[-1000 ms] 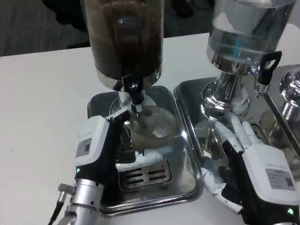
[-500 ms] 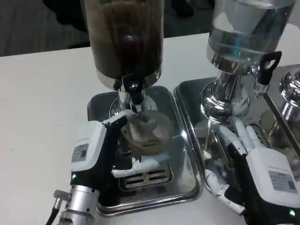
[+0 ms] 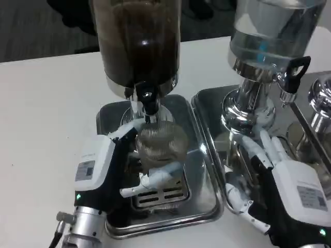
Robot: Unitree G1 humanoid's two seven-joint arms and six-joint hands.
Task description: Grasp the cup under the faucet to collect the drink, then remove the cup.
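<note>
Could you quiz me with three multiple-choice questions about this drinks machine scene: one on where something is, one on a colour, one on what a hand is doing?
1. Where is the clear cup?
A. Under the dark dispenser's faucet
B. On the bare white table
C. Under the clear dispenser

2. What colour is the drink in the left dispenser?
A. Orange
B. Dark brown
C. Green

3. What is the left hand doing?
A. Pressing the faucet
B. Lying flat on the table
C. Letting go of the cup

Answers: 1 A, the cup sits below the black faucet over the steel drip tray. 2 B, the tank looks dark brown. 3 C, its fingers are opening around the cup.
</note>
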